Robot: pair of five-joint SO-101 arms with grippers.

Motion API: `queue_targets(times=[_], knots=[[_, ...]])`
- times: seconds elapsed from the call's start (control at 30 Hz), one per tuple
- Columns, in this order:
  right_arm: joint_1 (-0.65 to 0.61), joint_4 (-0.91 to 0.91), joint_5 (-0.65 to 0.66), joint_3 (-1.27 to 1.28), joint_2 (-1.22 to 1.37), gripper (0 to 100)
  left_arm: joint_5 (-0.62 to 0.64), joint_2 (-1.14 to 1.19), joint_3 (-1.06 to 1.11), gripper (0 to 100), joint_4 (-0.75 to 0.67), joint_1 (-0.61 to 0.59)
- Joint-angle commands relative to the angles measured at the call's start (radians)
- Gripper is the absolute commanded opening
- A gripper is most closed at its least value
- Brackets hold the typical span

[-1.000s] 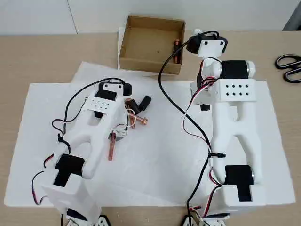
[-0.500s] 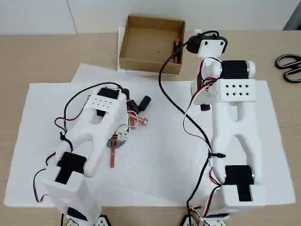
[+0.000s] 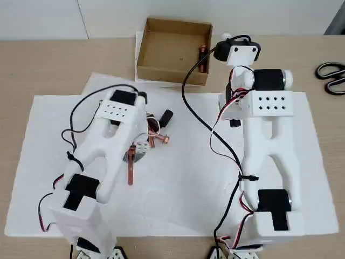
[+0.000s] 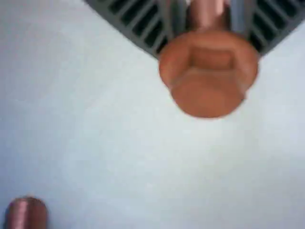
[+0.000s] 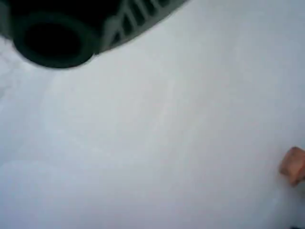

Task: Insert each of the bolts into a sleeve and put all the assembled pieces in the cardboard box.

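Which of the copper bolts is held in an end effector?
The bolt clamped in the left end effector. The other bolts lie loose on the paper beside the black sleeves, and a sleeved bolt sits in the cardboard box.

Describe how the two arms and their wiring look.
The left arm and right arm are both white plastic with forked links and black servo blocks at the joints. Each has a white plate with rows of small holes near the wrist. Thin red, black and white wires run alongside, plus a thicker black cable. The fingers are dark grey and ribbed.
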Motion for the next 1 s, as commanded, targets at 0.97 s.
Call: queue_targets(times=[0.97], knots=[[-0.208,-0.101,-0.012,0.285,-0.805,0.5,-0.135,-0.373,-0.325,1,0.063,-0.169]])
